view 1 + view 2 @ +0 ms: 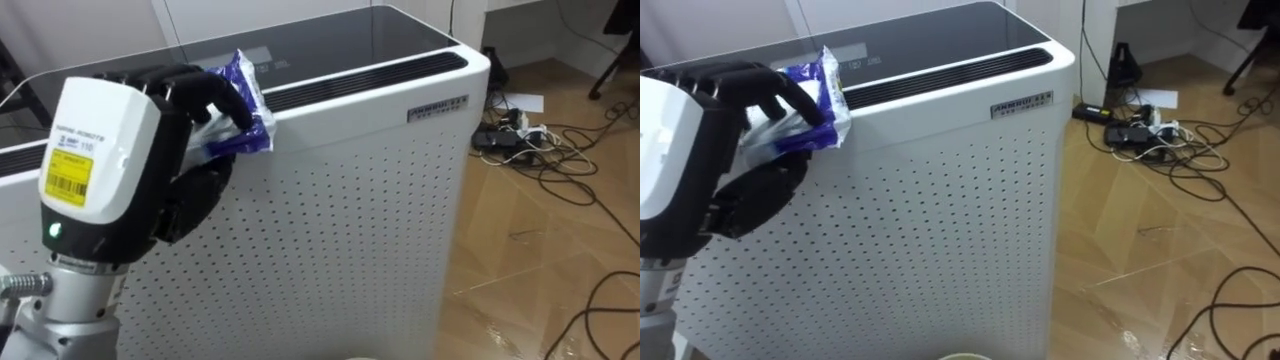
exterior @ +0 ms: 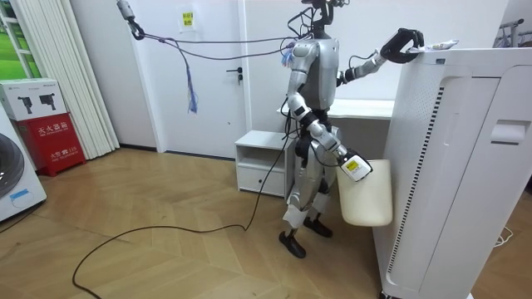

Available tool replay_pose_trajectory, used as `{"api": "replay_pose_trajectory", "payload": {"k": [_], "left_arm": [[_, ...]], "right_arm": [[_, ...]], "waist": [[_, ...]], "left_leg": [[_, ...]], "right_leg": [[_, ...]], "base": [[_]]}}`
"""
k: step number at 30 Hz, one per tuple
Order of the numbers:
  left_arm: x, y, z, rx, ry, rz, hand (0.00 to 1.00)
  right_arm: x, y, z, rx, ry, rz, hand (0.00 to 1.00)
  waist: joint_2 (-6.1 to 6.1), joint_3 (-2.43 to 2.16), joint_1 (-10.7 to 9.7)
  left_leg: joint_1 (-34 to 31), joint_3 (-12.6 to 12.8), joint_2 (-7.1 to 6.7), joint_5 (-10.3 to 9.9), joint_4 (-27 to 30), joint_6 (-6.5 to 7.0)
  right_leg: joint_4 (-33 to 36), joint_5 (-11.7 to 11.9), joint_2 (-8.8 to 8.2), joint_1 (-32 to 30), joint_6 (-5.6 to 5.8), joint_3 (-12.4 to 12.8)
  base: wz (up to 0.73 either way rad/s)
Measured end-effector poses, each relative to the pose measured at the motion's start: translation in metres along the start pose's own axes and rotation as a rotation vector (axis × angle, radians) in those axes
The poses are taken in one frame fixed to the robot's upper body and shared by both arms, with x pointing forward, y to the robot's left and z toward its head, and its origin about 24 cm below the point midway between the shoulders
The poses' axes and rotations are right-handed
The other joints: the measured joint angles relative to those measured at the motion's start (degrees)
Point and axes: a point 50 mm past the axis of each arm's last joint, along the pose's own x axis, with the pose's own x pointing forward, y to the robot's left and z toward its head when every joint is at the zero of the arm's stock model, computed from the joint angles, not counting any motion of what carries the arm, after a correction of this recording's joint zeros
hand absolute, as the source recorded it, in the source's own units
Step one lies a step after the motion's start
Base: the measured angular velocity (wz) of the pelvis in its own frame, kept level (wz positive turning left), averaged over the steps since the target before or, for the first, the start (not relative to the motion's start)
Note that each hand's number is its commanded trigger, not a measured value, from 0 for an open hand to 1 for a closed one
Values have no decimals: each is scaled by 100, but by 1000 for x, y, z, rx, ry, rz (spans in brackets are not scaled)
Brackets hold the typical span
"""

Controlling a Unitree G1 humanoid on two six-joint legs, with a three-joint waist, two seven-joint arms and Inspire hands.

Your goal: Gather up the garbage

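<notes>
Both eye views look down from the robot's head, close against the white appliance [image 1: 340,230], over its top's front edge and perforated face. The room view stands well off, side-on; all share that top edge, where the left hand [image 1: 185,95] clasps a blue wrapper [image 1: 246,88].
</notes>
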Motion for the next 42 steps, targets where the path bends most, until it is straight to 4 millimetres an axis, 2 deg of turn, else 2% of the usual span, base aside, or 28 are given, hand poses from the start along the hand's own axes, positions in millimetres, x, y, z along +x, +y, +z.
{"api": "replay_pose_trajectory", "payload": {"k": [11,18,24,27,37,40,42], "left_arm": [[-1,2,2,-25,12,10,100],[4,8,0,-503,127,32,100],[7,13,6,-830,90,11,100],[6,14,9,-933,64,-2,100],[9,16,12,-1180,-27,-98,100],[8,10,18,-1212,-51,-176,100],[4,-4,24,-1211,-49,-288,100]], "right_arm": [[0,0,-2,5,21,-2,100],[1,3,4,5,-5,26,100],[3,7,7,3,-16,33,100],[3,7,9,0,-25,34,100],[4,10,10,9,-31,39,100],[4,11,10,7,-32,42,100],[5,11,11,4,-34,38,100]], "waist": [[-27,-5,-9],[-63,18,12],[-56,30,-15],[-23,45,-13],[14,56,51],[35,65,99],[48,88,137]], "left_leg": [[-3,4,4,9,15,-1],[-16,-31,-20,9,30,0],[-107,-31,-32,10,69,4],[-124,-33,-31,10,72,4],[-320,-30,-6,9,127,4],[-387,-19,4,10,160,4],[-514,-17,5,10,233,4]], "right_leg": [[-52,4,4,9,-8,-2],[-84,-1,-13,20,-4,-23],[-72,-8,-41,-10,8,-167],[-68,-8,-38,-11,8,-183],[-30,-7,-29,-158,7,-296],[39,-8,-33,-242,8,-304],[59,-8,-32,-337,7,-307]], "base": [[0],[4],[9],[0],[5],[0],[0]]}}
